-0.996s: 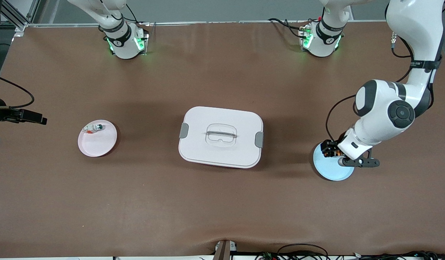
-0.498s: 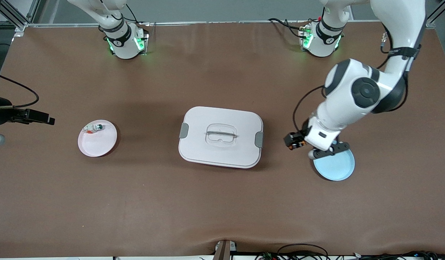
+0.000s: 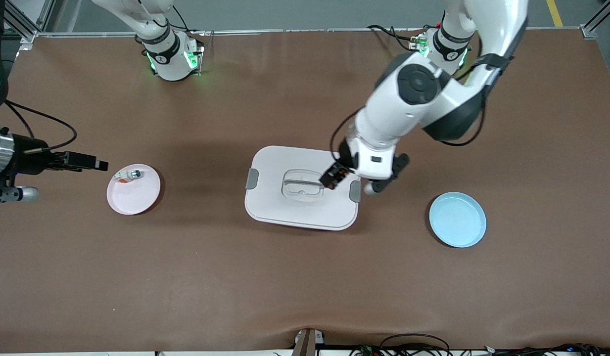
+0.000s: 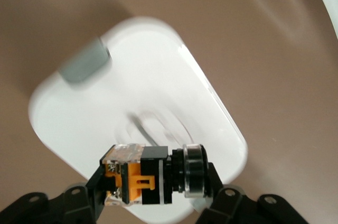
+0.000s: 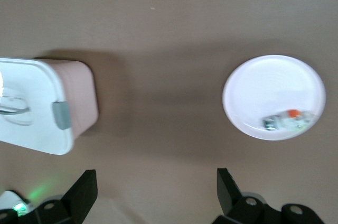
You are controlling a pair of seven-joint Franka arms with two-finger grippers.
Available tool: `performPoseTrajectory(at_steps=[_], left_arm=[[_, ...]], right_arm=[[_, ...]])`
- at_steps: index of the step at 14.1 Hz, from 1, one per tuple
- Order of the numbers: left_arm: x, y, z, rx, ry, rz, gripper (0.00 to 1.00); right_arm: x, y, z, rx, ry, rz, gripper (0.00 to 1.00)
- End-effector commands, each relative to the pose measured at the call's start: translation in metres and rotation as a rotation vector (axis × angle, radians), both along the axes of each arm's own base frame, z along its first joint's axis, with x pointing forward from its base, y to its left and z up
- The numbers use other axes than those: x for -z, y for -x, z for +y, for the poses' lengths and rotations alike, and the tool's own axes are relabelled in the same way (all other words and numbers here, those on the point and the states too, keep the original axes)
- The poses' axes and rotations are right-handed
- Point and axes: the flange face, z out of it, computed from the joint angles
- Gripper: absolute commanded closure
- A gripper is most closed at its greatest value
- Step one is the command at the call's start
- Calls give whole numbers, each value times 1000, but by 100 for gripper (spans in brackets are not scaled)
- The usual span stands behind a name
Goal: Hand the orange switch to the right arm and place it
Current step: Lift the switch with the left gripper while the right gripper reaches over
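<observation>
My left gripper (image 3: 334, 177) is shut on the orange switch (image 3: 337, 173) and holds it in the air over the white lidded box (image 3: 285, 207), near its handle. In the left wrist view the switch (image 4: 138, 177) lies crosswise between the black fingers (image 4: 96, 186), orange-and-clear rear at one end and round button head at the other, with the box (image 4: 148, 86) below. My right gripper (image 3: 94, 163) is open and empty, over the table beside the pink plate (image 3: 136, 198) at the right arm's end. In the right wrist view its gripper (image 5: 156, 188) has only bare table between the fingers.
The pink plate (image 5: 264, 86) holds a small whitish piece with a green-silver tip (image 3: 132, 174), also in the right wrist view (image 5: 285, 122). An empty light blue plate (image 3: 457, 220) lies toward the left arm's end. The box also shows in the right wrist view (image 5: 26, 108).
My left arm has carried the switch from over the blue plate across to over the white box. My right gripper has moved in from the table's end toward the pink plate.
</observation>
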Motion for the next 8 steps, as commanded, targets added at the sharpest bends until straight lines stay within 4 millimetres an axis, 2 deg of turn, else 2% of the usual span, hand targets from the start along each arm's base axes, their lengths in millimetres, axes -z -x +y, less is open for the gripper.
performPoseTrajectory(at_steps=[1, 4, 5, 7, 8], left_arm=[[-12, 7, -43, -117, 70, 45, 100], [-16, 31, -86, -239, 170, 61, 100], [-10, 34, -95, -284, 194, 80, 100], [-9, 41, -109, -363, 240, 110, 100], [-11, 43, -113, -401, 248, 130, 100]], right_arm=[[1, 21, 32, 46, -84, -48, 0], [1, 47, 50, 117, -200, -87, 0], [0, 53, 53, 133, -241, -91, 0], [-3, 69, 59, 175, -310, -119, 0], [-4, 79, 68, 186, -329, -139, 0]])
